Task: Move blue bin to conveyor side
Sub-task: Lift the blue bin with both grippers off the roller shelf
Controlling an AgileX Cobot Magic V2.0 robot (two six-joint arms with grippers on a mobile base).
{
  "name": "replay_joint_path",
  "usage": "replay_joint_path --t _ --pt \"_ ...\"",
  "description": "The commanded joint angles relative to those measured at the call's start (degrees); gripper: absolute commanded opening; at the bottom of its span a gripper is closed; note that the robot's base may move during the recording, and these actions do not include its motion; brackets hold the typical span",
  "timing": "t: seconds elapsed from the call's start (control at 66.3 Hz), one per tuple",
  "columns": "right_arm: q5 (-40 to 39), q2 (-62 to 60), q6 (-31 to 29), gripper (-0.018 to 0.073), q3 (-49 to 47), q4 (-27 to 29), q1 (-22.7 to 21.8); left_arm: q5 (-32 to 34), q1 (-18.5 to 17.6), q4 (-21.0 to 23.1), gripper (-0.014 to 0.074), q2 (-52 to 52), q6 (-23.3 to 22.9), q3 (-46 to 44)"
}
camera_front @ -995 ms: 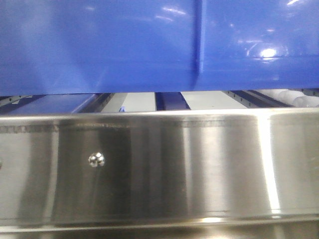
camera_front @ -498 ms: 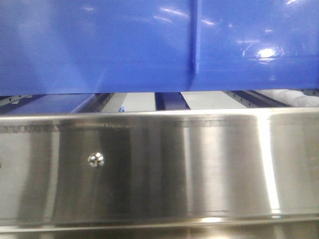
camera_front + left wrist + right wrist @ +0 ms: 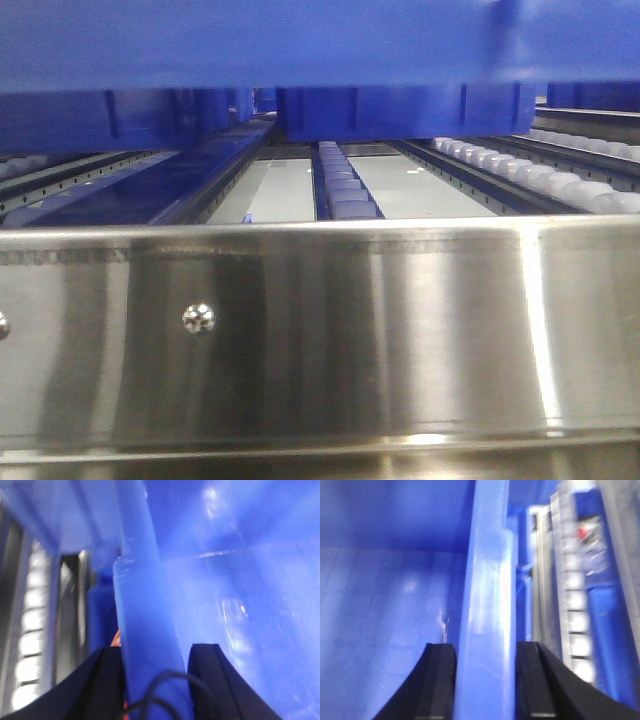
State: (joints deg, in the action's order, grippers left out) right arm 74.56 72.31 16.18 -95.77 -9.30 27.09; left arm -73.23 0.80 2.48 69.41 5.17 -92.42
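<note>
No readable text, label, brand, number or sign is showing in any view. The blue bin [image 3: 300, 40] and the steel panel [image 3: 320, 340] are showing only glare. A small red patch [image 3: 582, 531] is sitting on the roller rail [image 3: 575, 605], too blurred to read.

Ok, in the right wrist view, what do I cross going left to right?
The blue bin, its broad smooth face → one black finger of the right gripper → the bin rim clamped between the fingers → the other finger → row of white rollers → blue strip.
</note>
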Motion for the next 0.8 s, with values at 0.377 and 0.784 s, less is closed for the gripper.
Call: replay_joint_path --t 0.377,0.784 --pt "-4.6 -7.5 -1.2 -0.0070 -0.8 -2.5 -0.1 3.3 -15.6 -9.9 -0.0016 -3.2 -11.9 -1.0" --pt "-4.6 -6.5 -1.2 -0.0070 -0.8 -2.6 -0.1 3.3 -15.4 -13.4 -0.0016 -3.2 -17.4 -1.0"
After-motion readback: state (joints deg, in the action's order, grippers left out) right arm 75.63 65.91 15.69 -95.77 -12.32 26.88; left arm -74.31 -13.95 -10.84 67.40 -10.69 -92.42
